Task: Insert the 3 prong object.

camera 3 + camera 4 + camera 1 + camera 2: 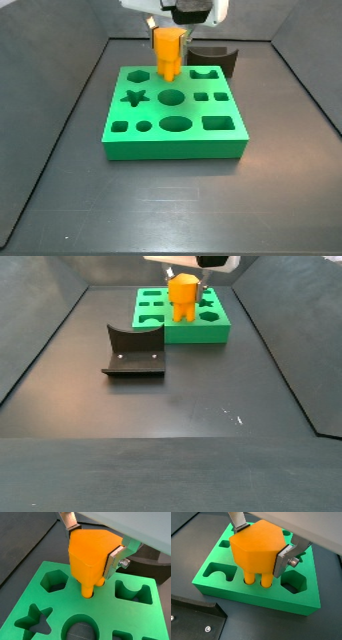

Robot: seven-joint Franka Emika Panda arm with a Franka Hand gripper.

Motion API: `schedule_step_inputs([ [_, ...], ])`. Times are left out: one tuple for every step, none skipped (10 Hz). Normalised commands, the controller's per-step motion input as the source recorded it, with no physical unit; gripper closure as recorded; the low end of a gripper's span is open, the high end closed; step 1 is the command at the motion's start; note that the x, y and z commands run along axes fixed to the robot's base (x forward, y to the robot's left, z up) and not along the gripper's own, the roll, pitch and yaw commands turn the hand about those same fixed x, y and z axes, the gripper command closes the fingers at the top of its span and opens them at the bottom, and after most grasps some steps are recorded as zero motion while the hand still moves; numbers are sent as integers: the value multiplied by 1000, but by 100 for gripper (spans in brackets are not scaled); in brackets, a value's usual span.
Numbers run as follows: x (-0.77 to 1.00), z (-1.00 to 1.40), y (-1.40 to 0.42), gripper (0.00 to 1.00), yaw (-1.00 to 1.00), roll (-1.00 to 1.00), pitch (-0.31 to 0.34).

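The gripper [92, 548] is shut on the orange 3 prong object [90, 554], holding its blocky body between the silver fingers [116, 557]. The object stands upright over the green block [47, 619], its prongs reaching down into holes in the block's top [258, 579]. Both wrist views show the fingers on opposite sides of the body [256, 553]. In one side view the gripper [171, 38] holds the orange piece [167, 52] over the far part of the green block [174, 140]; it also shows from the opposite side [185, 298], over the block [207, 331].
The green block has several shaped cut-outs: a star [134, 98], rounds and squares. A dark curved bracket [214, 55] stands just behind the block. It stands on the floor apart from the block. Dark walls enclose the floor.
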Motion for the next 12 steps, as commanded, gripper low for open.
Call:
schedule_step_inputs([
  [0, -186, 0, 100, 0, 24, -21],
  [51, -280, 0, 100, 0, 166, -20],
  [54, -320, 0, 100, 0, 266, 0],
  [37, -317, 0, 100, 0, 341, 0],
  [51, -394, 0, 100, 0, 211, 0],
  [0, -349, 0, 100, 0, 0, -43],
  [0, -337, 14, 100, 0, -46, -84],
  [0, -340, 34, 100, 0, -83, -120],
  [0, -311, 40, 100, 0, 0, -54],
  [0, -100, 40, 100, 0, -127, -96],
  [0, 0, 0, 100, 0, -19, 0],
  [0, 0, 0, 100, 0, 0, 0],
])
